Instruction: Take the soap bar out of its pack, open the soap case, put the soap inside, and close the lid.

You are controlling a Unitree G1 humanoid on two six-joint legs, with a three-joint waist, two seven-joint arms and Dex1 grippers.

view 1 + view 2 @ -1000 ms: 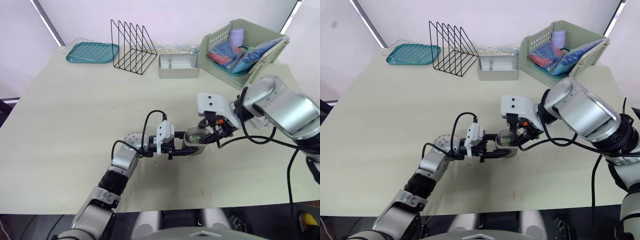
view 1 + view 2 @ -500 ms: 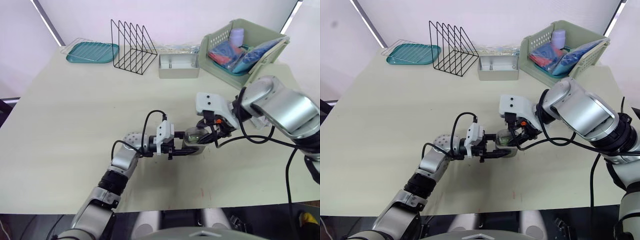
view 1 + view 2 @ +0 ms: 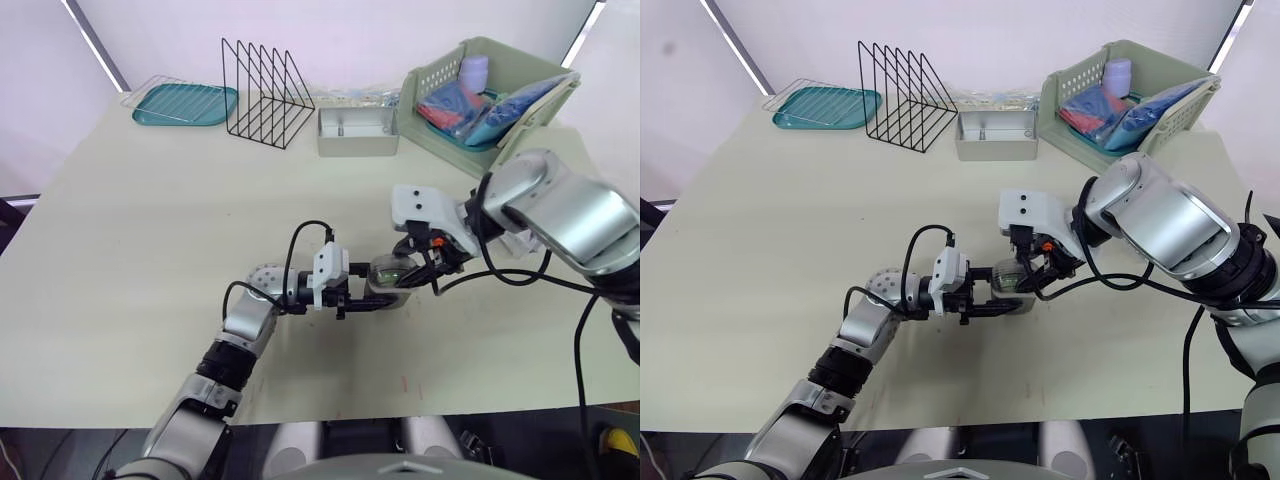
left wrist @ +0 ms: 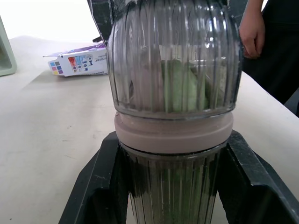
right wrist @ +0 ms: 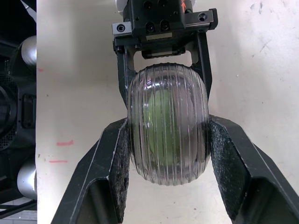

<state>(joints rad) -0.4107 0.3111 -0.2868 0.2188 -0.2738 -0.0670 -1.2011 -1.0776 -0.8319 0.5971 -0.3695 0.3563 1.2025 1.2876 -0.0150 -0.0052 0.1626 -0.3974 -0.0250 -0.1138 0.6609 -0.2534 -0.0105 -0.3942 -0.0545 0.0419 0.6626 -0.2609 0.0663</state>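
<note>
The soap case is held above the table near the middle; it has a clear ribbed lid, a pink ring and a dark base. Through the lid a green soap bar shows inside. My left gripper reaches in from the left and is shut on the case's base. My right gripper comes from the right and is shut on the lid, with its fingers against both sides. The opened soap pack, white and purple, lies on the table beyond the case.
At the back stand a black wire rack, a teal tray, a grey metal box and a green basket holding packets. A person's hand shows past the table's edge.
</note>
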